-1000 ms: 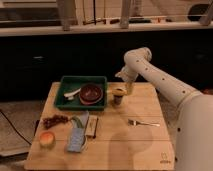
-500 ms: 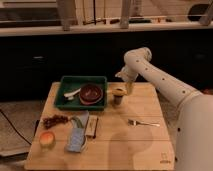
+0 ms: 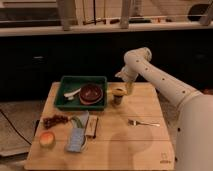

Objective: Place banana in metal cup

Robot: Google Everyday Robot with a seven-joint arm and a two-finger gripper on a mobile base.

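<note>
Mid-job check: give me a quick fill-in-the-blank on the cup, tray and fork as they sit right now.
1. The metal cup stands just to the ____ of the green tray in the camera view.
2. The dark red bowl sits inside the ____.
3. The tool is right beside the ____, with something pale yellow, seemingly the banana, at the rim.
4. The fork lies on the wooden ____.

Missing words: right; green tray; metal cup; table
</note>
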